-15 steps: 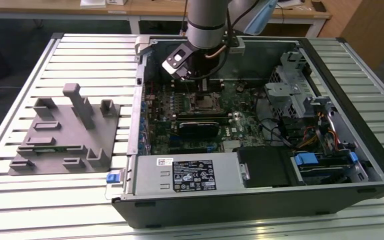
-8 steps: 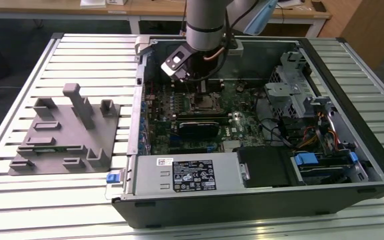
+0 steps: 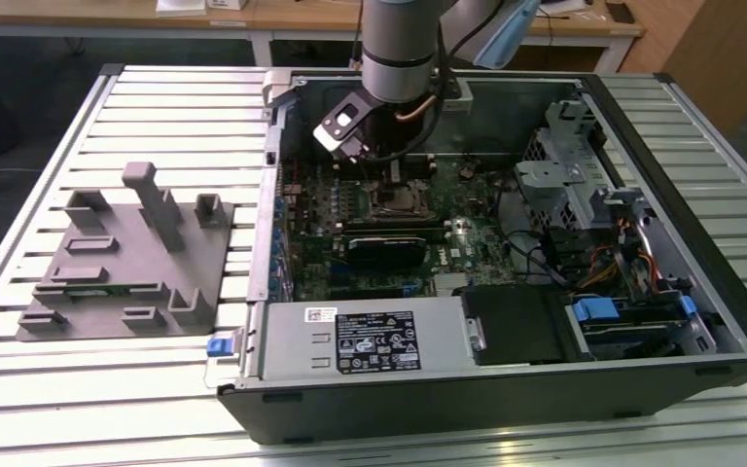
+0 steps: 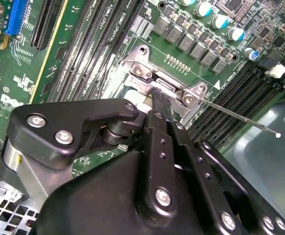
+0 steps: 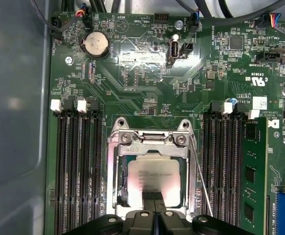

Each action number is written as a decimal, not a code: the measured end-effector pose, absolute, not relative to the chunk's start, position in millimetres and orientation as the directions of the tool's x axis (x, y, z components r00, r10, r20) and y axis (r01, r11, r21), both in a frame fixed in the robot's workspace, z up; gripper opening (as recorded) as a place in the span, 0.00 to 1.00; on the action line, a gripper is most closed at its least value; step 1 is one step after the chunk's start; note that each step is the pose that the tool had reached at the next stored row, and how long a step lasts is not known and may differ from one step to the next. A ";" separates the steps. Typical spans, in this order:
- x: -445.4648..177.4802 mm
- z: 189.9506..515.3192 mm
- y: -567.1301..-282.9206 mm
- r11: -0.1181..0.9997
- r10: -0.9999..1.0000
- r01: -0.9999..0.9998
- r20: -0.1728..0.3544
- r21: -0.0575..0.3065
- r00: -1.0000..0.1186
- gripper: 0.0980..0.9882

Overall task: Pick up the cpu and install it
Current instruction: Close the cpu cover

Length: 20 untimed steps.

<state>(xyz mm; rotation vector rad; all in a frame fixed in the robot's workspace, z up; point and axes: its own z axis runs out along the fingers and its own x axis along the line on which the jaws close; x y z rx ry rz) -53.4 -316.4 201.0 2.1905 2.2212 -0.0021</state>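
Note:
The cpu [image 5: 154, 174], a small square chip with a pale silver top, lies flat inside the metal-framed socket [image 5: 120, 161] on the green motherboard. My gripper [image 5: 154, 196] hangs directly over the cpu's near edge, its two black fingers pressed together with nothing between them. In the second wrist view the gripper [image 4: 161, 100] tips point down at the socket's hinge end. The exterior view has the gripper [image 3: 380, 180] lowered into the open computer case just above the socket [image 3: 393, 201]. A thin wire lever [image 5: 201, 171] stands loose beside the socket.
Memory slots [image 5: 78, 166] flank the socket, and a green module [image 5: 252, 176] stands beyond the far bank. The grey fixture [image 3: 121, 258] with upright blocks sits on the slatted table at the exterior view's left. The power supply [image 3: 367, 341] and drive cage [image 3: 607, 224] crowd the case.

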 end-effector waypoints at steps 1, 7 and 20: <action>-53.0 200.9 -316.3 0.014 1.000 1.000 -0.016 0.015 -0.014 0.01; -48.0 200.4 -315.0 0.014 1.000 1.000 -0.016 0.015 -0.014 0.01; -46.7 215.0 -314.5 0.014 1.000 1.000 -0.016 0.015 -0.014 0.01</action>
